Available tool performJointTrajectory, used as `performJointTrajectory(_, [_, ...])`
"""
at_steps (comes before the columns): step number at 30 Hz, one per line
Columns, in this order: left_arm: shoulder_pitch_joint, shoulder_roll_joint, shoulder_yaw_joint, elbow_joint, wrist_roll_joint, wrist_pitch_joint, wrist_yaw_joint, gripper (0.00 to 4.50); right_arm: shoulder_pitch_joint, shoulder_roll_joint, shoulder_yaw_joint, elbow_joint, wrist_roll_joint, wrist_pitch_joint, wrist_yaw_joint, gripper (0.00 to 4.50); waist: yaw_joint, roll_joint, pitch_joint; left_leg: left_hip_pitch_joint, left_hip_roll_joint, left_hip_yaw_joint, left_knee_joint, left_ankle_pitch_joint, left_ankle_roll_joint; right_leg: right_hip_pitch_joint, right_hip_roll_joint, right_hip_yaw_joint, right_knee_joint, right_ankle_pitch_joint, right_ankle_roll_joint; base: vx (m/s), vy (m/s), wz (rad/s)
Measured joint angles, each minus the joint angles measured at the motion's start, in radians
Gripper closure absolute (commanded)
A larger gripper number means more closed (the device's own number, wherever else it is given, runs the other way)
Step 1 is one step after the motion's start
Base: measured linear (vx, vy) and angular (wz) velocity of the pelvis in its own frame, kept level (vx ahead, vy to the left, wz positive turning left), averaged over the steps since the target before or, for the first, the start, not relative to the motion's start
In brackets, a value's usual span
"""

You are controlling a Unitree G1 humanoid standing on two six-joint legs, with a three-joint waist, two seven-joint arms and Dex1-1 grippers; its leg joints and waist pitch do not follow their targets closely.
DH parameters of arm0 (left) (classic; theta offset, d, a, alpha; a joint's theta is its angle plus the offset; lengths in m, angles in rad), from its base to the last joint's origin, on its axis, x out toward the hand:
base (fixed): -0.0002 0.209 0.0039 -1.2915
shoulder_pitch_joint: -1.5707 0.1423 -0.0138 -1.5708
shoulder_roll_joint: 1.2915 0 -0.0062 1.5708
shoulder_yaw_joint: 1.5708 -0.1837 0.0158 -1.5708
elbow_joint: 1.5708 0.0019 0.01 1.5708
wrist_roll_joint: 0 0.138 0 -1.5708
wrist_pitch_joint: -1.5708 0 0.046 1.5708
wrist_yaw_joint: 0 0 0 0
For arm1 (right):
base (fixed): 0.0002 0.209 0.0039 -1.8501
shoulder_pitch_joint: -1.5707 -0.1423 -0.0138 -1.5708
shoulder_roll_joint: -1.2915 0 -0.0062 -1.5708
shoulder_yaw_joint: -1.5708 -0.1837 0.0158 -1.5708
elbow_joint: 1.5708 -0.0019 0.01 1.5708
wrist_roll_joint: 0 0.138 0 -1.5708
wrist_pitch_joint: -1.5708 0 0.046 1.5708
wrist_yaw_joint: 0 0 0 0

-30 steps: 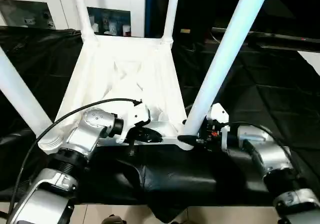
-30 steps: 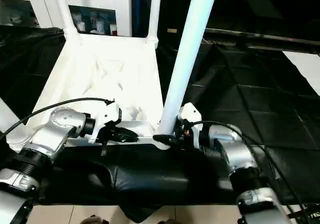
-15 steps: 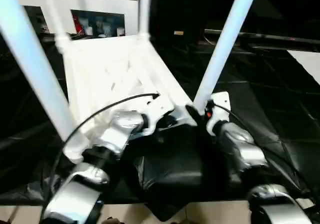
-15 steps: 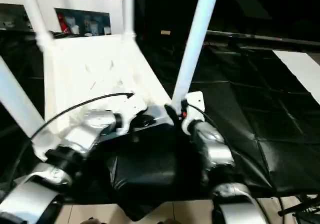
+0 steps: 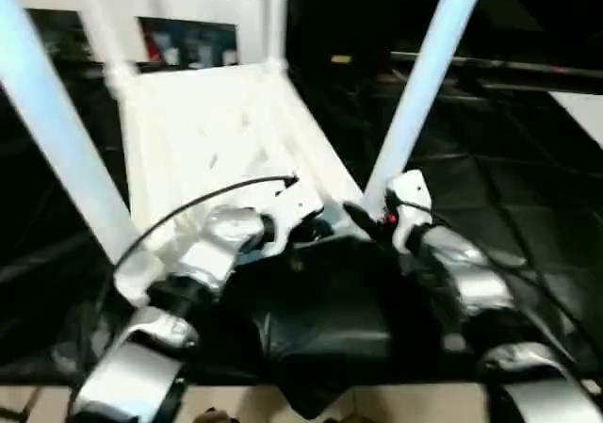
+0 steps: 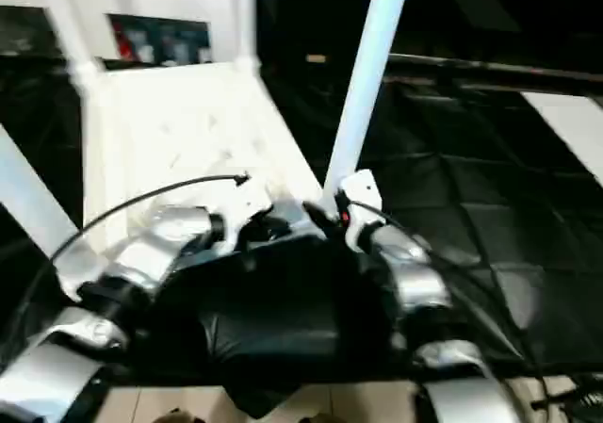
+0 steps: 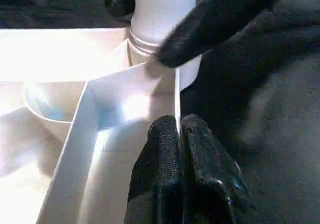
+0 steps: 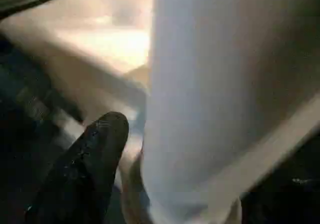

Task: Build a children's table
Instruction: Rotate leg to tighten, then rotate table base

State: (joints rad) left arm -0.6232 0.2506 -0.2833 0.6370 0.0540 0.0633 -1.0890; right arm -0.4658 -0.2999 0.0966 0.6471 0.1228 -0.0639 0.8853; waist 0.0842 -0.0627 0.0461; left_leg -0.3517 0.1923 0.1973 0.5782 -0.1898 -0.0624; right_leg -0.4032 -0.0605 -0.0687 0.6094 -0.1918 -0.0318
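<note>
From the head camera's left eye, the white plastic rectangular tabletop [image 5: 212, 140] lay upside down on the black-draped work surface [image 5: 528, 197], ribbed underside up, with long white tubular legs [image 5: 426, 74] rising from its corner sockets. The left gripper [image 5: 311, 230] sat at the tabletop's near edge, close to the near right corner. The right gripper [image 5: 363, 218] was at the foot of the near right leg.

The right eye gave the same layout: the silver forearms [image 6: 141, 258] converged on that near right corner, above a heap of black cloth [image 6: 273, 319] at the surface's near edge.

Through the left wrist camera, the left gripper's black fingers [image 7: 165, 154] were pressed together on the thin white rim wall [image 7: 176, 99] of the tabletop. The other gripper's black finger [image 7: 215, 22] lay across the leg just above its round corner socket [image 7: 155, 49].

Through the right wrist camera, one black finger [image 8: 87, 169] stood beside the white leg [image 8: 210, 99]; whether the leg was gripped could not be told.
</note>
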Motion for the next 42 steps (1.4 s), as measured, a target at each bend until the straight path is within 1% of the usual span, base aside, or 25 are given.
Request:
performJointTrajectory(1, [0.008, 0.021, -0.002, -0.015, -0.013, 0.003, -0.046, 4.5, 0.007, -0.015, 0.007, -0.012, 0.011, 0.001, 0.058, 1.2, 0.004, 0.001, 0.001, 0.0, 0.0, 0.0, 0.0, 0.0, 0.0, 0.0, 0.0, 0.0, 0.0, 0.0, 0.0, 0.0, 0.0, 0.0])
performJointTrajectory(3, [0.018, 0.048, -0.007, -0.037, -0.027, 0.008, -0.115, 4.5, 0.015, -0.039, 0.019, -0.038, 0.035, 0.014, 0.136, 1.2, 0.005, 0.001, 0.001, -0.001, 0.0, 0.0, 0.001, 0.0, 0.001, 0.0, 0.0, 0.0, 0.0, 0.0, 0.0, 0.0, 0.0, 0.0])
performJointTrajectory(8, [0.023, 0.073, -0.01, -0.044, -0.043, 0.006, -0.175, 4.5, 0.028, -0.075, 0.031, -0.078, 0.058, 0.033, 0.229, 1.2, 0.005, 0.001, 0.001, 0.0, 0.0, 0.001, 0.001, 0.0, 0.0, 0.0, 0.0, 0.0, 0.0, 0.0, 0.0, 0.0, 0.0, 0.0])
performJointTrajectory(11, [0.025, 0.083, -0.01, -0.045, -0.05, 0.006, -0.19, 4.5, 0.032, -0.085, 0.031, -0.087, 0.07, 0.046, 0.258, 1.56, 0.005, 0.001, 0.001, 0.0, 0.0, 0.001, 0.001, 0.0, 0.0, 0.0, 0.0, 0.0, 0.0, 0.0, 0.0, 0.0, 0.0, 0.0])
performJointTrajectory(13, [0.027, 0.086, -0.01, -0.049, -0.052, 0.008, -0.193, 4.5, 0.035, -0.085, 0.031, -0.095, 0.077, 0.06, 0.273, 1.65, 0.005, 0.001, 0.001, 0.0, 0.0, 0.001, 0.001, 0.0, 0.0, 0.0, 0.0, 0.0, 0.0, 0.0, 0.0, 0.0, 0.0, 0.0])
performJointTrajectory(15, [0.032, 0.087, -0.01, -0.059, -0.054, 0.01, -0.195, 4.5, 0.04, -0.086, 0.031, -0.102, 0.08, 0.072, 0.285, 1.97, 0.005, 0.001, 0.001, 0.0, 0.0, 0.001, 0.001, 0.0, 0.0, 0.0, 0.0, 0.0, 0.0, 0.0, 0.0, 0.0, 0.0, 0.0])
performJointTrajectory(17, [0.034, 0.086, -0.01, -0.062, -0.054, 0.011, -0.195, 4.5, 0.044, -0.085, 0.035, -0.107, 0.08, 0.081, 0.292, 2.02, 0.005, 0.001, 0.001, 0.0, 0.0, 0.001, 0.001, 0.0, 0.0, 0.0, 0.0, 0.0, 0.0, 0.0, 0.0, 0.0, 0.0, 0.0])
performJointTrajectory(21, [0.034, 0.077, -0.01, -0.06, -0.049, 0.004, -0.173, 4.5, 0.046, -0.085, 0.033, -0.119, 0.079, 0.095, 0.279, 2.38, 0.005, 0.0, 0.001, 0.0, 0.0, 0.001, 0.001, 0.0, 0.0, 0.0, 0.0, 0.0, 0.001, 0.0, 0.0, 0.0, 0.0, 0.0])
performJointTrajectory(23, [0.018, 0.047, -0.006, -0.025, -0.028, -0.009, -0.104, 4.5, 0.045, -0.06, 0.019, -0.107, 0.066, 0.096, 0.203, 2.38, 0.006, 0.0, 0.001, 0.002, 0.0, 0.001, 0.002, 0.0, 0.0, 0.001, 0.0, 0.0, 0.001, 0.0, 0.0, 0.0, 0.0, 0.0])
performJointTrajectory(24, [0.0, 0.011, 0.003, 0.017, -0.014, -0.016, -0.019, 4.5, 0.038, -0.027, -0.01, -0.08, 0.053, 0.092, 0.103, 2.47, 0.005, -0.001, 0.001, 0.001, 0.0, 0.0, 0.004, 0.0, 0.0, 0.002, 0.0, 0.0, 0.001, -0.001, 0.002, 0.0, 0.0, 0.0])
performJointTrajectory(26, [-0.027, -0.027, 0.005, 0.06, 0.011, -0.016, 0.08, 4.5, 0.021, 0.022, -0.043, -0.043, 0.03, 0.09, -0.042, 2.48, 0.001, -0.004, 0.001, 0.001, 0.0, 0.0, 0.008, 0.001, 0.0, 0.002, 0.0, 0.0, 0.002, 0.001, 0.004, 0.0, 0.0, 0.0])
performJointTrajectory(27, [-0.043, -0.06, 0.008, 0.087, 0.025, -0.002, 0.145, 4.5, 0.019, 0.063, -0.067, -0.024, 0.022, 0.088, -0.153, 2.5, -0.002, -0.006, 0.0, 0.002, 0.0, 0.0, 0.009, 0.001, 0.0, 0.002, -0.001, 0.001, 0.001, 0.001, 0.004, 0.0, 0.0, 0.0])
performJointTrajectory(30, [-0.063, -0.111, 0.013, 0.115, 0.042, 0.027, 0.252, 4.5, -0.004, 0.134, -0.108, 0.003, 0.015, 0.102, -0.345, 2.52, -0.019, -0.006, 0.0, 0.001, -0.001, 0.0, 0.01, 0.0, 0.0, 0.002, -0.002, 0.001, 0.0, 0.001, 0.004, 0.0, 0.0, 0.0])
performJointTrajectory(33, [-0.073, -0.134, 0.015, 0.126, 0.046, 0.039, 0.292, 4.5, -0.01, 0.171, -0.13, 0.004, 0.013, 0.108, -0.435, 2.52, -0.022, -0.007, 0.0, 0.001, -0.002, 0.0, 0.008, 0.0, 0.0, 0.002, -0.002, 0.002, 0.0, 0.001, 0.004, 0.0, 0.0, 0.0])
performJointTrajectory(36, [-0.081, -0.144, 0.023, 0.14, 0.055, 0.031, 0.306, 4.5, -0.021, 0.189, -0.132, 0.012, -0.008, 0.098, -0.483, 2.52, -0.023, -0.007, -0.001, 0.001, -0.001, 0.0, 0.005, 0.0, 0.0, 0.001, -0.001, 0.001, 0.0, 0.001, 0.005, 0.0, 0.0, 0.0])
performJointTrajectory(37, [-0.081, -0.144, 0.023, 0.143, 0.059, 0.022, 0.306, 4.5, -0.021, 0.19, -0.132, 0.012, -0.01, 0.091, -0.485, 1.96, -0.023, -0.007, -0.001, 0.001, -0.001, 0.0, 0.004, 0.0, 0.0, 0.001, -0.001, 0.001, 0.0, 0.001, 0.005, 0.0, 0.0, 0.0])
performJointTrajectory(38, [-0.08, -0.143, 0.022, 0.144, 0.06, 0.015, 0.305, 4.5, -0.02, 0.19, -0.133, 0.012, -0.01, 0.084, -0.484, 1.96, -0.022, -0.007, -0.001, 0.001, -0.001, 0.0, 0.003, 0.0, 0.0, 0.001, -0.001, 0.001, 0.0, 0.001, 0.005, 0.0, 0.0, 0.0])
performJointTrajectory(39, [-0.08, -0.142, 0.021, 0.144, 0.061, 0.006, 0.304, 4.5, -0.019, 0.19, -0.133, 0.012, -0.009, 0.081, -0.482, 1.8, -0.022, -0.008, 0.0, 0.001, -0.001, 0.0, 0.003, 0.0, 0.0, 0.001, -0.001, 0.001, 0.0, 0.0, 0.005, 0.0, 0.0, 0.0])
performJointTrajectory(40, [-0.077, -0.139, 0.02, 0.144, 0.061, -0.008, 0.301, 4.5, -0.019, 0.189, -0.133, 0.012, -0.007, 0.078, -0.471, 1.74, -0.022, -0.008, 0.0, 0.001, -0.001, 0.0, 0.003, 0.0, 0.0, 0.0, -0.001, 0.001, 0.0, 0.0, 0.005, 0.0, 0.0, 0.0])
performJointTrajectory(41, [-0.074, -0.136, 0.02, 0.144, 0.061, -0.023, 0.298, 4.5, -0.018, 0.182, -0.132, 0.012, -0.007, 0.075, -0.455, 1.65, -0.022, -0.01, 0.001, 0.001, -0.001, 0.0, 0.003, 0.0, 0.0, 0.0, -0.001, 0.001, 0.0, 0.0, 0.005, 0.0, 0.0, 0.0])
performJointTrajectory(42, [-0.07, -0.133, 0.02, 0.143, 0.061, -0.043, 0.295, 4.5, -0.016, 0.173, -0.131, 0.012, -0.004, 0.072, -0.429, 1.65, -0.022, -0.012, 0.002, 0.0, -0.001, 0.0, 0.003, 0.0, 0.0, -0.001, -0.001, 0.001, 0.0, 0.0, 0.005, 0.0, 0.0, 0.0])
